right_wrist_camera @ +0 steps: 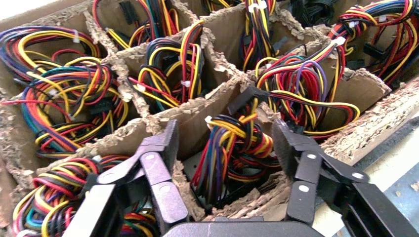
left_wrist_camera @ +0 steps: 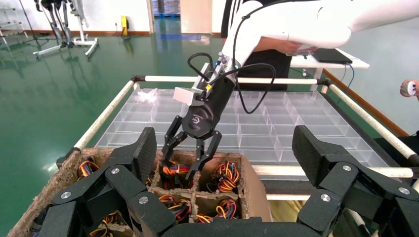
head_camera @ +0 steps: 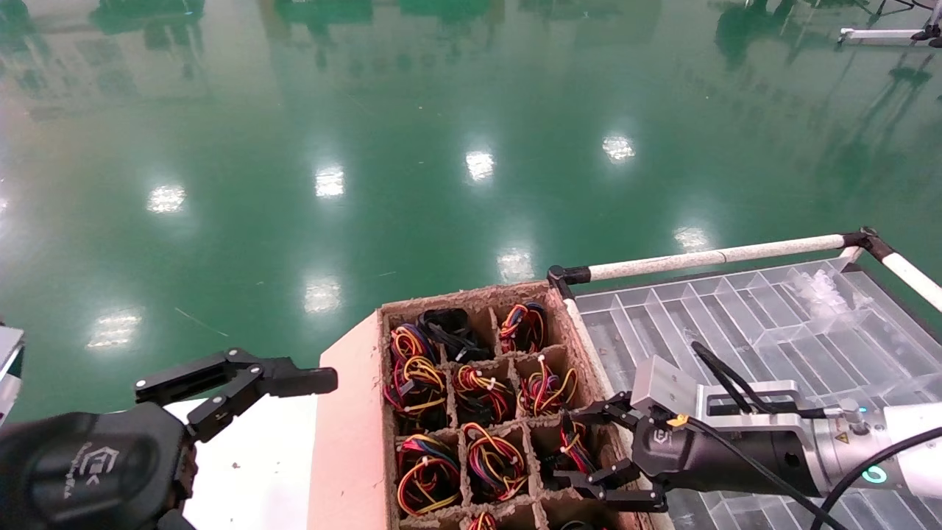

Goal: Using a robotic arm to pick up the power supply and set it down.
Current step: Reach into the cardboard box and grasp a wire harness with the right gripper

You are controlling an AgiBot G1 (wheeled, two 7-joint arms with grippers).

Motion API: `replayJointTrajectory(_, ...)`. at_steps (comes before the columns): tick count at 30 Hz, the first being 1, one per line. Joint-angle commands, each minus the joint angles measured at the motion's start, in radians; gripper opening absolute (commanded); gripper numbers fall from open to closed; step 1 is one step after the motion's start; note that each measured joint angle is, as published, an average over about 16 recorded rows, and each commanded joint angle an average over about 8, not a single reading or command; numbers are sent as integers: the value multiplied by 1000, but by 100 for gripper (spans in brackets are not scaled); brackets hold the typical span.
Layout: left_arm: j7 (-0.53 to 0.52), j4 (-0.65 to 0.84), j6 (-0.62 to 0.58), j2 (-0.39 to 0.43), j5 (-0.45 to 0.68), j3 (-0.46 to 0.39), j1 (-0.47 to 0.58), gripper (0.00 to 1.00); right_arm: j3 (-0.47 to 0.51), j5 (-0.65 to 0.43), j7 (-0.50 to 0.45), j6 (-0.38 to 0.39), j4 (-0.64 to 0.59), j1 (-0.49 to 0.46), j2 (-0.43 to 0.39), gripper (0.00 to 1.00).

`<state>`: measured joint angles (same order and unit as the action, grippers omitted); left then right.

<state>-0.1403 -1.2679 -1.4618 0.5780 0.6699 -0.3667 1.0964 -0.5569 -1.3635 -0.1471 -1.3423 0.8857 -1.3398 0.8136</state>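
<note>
A power supply (right_wrist_camera: 187, 163), a grey metal box under a tied bundle of red, yellow, black and blue wires (right_wrist_camera: 237, 148), sits deep in a cell at the right side of the cardboard crate (head_camera: 471, 298). My right gripper (right_wrist_camera: 225, 148) is open, one finger on each side of that bundle, tips down at the cell walls and not touching the wires. The head view shows this right gripper (head_camera: 567, 447) reaching in from the right over the power supply's wires (head_camera: 578, 450). In the left wrist view the right gripper (left_wrist_camera: 176, 168) dips into the crate. My left gripper (head_camera: 235, 386) hangs open and empty left of the crate.
Neighbouring crate cells hold several similar wire bundles (head_camera: 423, 471). A clear plastic divided tray (head_camera: 773, 324) lies right of the crate inside a white pipe frame (head_camera: 714, 258). A pale cardboard flap (head_camera: 349, 427) and a white surface (head_camera: 257, 456) lie left of it. Green floor lies beyond.
</note>
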Motion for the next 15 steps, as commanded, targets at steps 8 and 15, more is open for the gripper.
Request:
replayJointTrajectory(8,0,0,0,0,0,0,0,100,-9,-20,-21,8,12,-3,-1,0)
replayJointTrajectory(15,0,0,0,0,0,0,0,100,-6,-18,-38,14,32,7,-14,0)
